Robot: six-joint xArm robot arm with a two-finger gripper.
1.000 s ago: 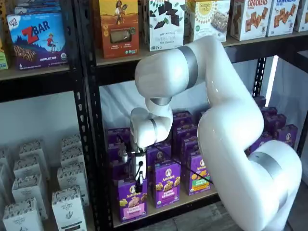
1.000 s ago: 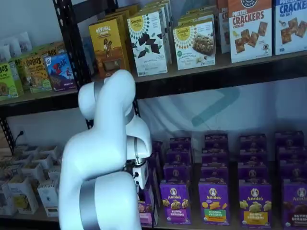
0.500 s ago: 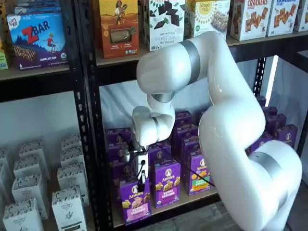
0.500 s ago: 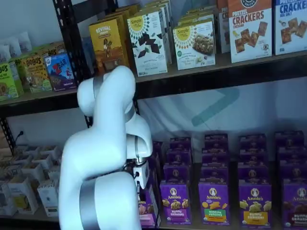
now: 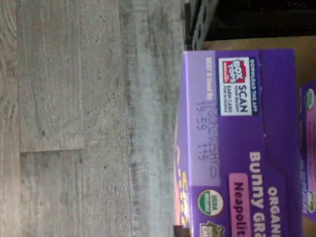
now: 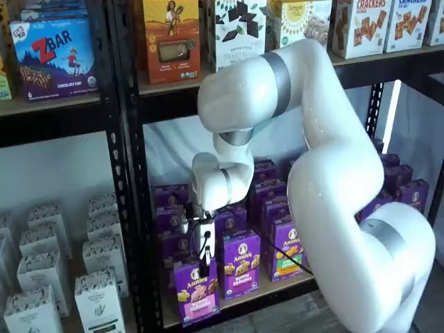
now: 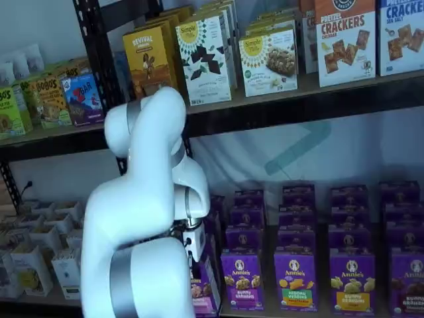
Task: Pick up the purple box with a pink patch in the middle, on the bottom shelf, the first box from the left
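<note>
The light is even and soft in both shelf views, and it seems to come from above and from the front. The white arm [image 6: 333,173] is bright, with a mild shine on its round parts but no hard glare. Under the upper shelf board [image 7: 298,99] there is a darker band of shadow, and the back rows of purple cartons [image 7: 298,205] are dimmer than the front ones. A bright vertical strip of light [image 6: 393,114] shows behind the rack. Both shelf views are a little soft and grainy; small print is not readable. The wrist view is dimmer and slightly blurred; the print on the purple box [image 5: 237,143] stays partly readable, and the wooden floor [image 5: 74,118] looks flat and grey.
</note>
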